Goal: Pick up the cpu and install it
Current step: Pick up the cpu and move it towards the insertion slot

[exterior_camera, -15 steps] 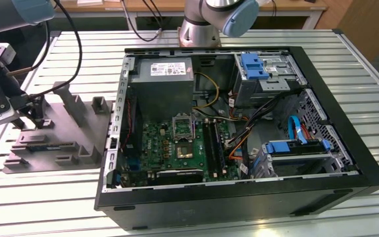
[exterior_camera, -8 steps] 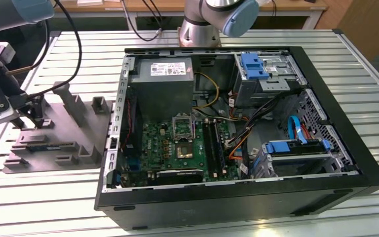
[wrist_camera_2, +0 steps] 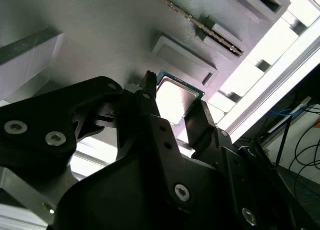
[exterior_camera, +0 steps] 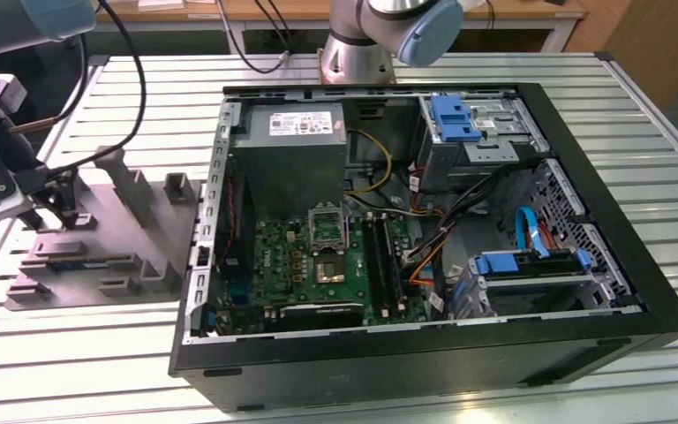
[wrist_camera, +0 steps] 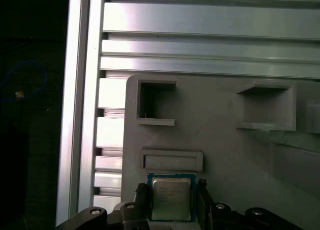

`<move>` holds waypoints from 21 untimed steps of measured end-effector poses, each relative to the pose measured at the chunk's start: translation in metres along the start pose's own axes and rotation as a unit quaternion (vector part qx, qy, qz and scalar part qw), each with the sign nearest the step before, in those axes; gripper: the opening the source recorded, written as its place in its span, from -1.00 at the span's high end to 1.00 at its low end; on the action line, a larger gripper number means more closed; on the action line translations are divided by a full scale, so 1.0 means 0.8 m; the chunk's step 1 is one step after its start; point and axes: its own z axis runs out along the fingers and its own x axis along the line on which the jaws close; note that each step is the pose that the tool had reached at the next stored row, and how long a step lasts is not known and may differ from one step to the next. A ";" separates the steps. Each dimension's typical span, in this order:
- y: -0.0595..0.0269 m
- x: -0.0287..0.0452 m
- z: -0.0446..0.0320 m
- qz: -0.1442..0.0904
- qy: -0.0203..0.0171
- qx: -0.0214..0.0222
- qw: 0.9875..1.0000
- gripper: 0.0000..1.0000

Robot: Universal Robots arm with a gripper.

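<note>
The pincer [wrist_camera: 171, 192] grips the cpu [wrist_camera: 171, 202] narrowly, one finger on each of two opposite edges, close against the grey moulded fixture [wrist_camera: 225, 155]. Under them lies a ribbed aluminium tabletop [exterior_camera: 80, 353]. The open computer case [exterior_camera: 433, 362] stands well apart from the pincer.

Slatted metal bench [exterior_camera: 92, 362], loaded in part.

Carries a grey moulded fixture [exterior_camera: 121, 265] toward the exterior view's left, lying flat on the slats with posts and pockets pointing up. Just beside it, toward the exterior view's right, holds an open black computer case [exterior_camera: 433, 358] laid on its side, covering most of the slats. At the far edge, behind the case, bears the arm's round base [exterior_camera: 357, 62]. In the first wrist view, shows pale ribbed slats [wrist_camera: 200, 20] running out past the fixture's rounded corner [wrist_camera: 225, 155].
</note>
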 end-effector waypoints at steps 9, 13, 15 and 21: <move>0.000 0.0001 -0.0023 0.000 0.000 0.000 1.000 0.06; 0.000 0.0001 -0.0046 0.000 0.000 0.000 1.000 0.06; 0.000 0.0001 -0.0052 0.000 0.000 0.000 1.000 0.06; 0.000 0.0002 -0.0068 0.000 0.000 0.000 1.000 0.06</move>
